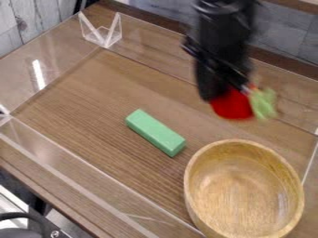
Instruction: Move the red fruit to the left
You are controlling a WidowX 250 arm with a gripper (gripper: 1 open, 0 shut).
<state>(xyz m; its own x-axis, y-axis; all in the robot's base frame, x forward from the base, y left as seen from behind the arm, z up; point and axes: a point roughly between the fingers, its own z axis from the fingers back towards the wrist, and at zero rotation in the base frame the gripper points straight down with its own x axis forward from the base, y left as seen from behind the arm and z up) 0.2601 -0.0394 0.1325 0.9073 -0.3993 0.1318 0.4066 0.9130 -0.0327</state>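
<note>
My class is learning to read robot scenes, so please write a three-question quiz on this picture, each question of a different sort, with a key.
1. True or false: the red fruit lies inside the bowl.
2. What holds the fruit? A) the gripper B) the green block C) the table
3. Fill in: the bowl holds ____.

Key
1. False. It hangs in the air above the table, beyond the bowl.
2. A. The gripper is shut on it from above.
3. Nothing. Only its bare wooden inside shows.
</note>
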